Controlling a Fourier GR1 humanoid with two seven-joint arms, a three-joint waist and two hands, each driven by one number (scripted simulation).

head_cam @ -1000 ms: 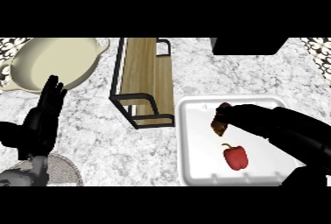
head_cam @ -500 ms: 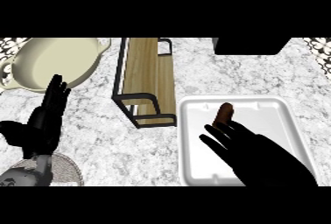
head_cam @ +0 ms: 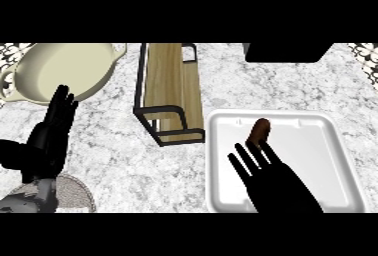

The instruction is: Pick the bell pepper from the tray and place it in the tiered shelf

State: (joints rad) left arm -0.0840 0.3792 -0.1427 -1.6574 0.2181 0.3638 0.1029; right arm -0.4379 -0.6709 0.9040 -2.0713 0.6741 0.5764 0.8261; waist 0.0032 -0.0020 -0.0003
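R-hand (head_cam: pixel 277 184) splayed over tray (head_cam: pixel 325 137)

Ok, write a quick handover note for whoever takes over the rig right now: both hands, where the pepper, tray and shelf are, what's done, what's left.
Left hand: open, fingers up, resting at the view's left.
Right hand: open, fingers straight, over the white rectangular tray.
Bell pepper: not visible; the right hand may be hiding it. A brown oblong item lies at the tray's far end, by the fingertips.
Wooden tiered shelf with black frame: left of the tray, no pepper on it.
Done: right hand is at the tray.
Left: grasp pepper, lift, place in shelf.
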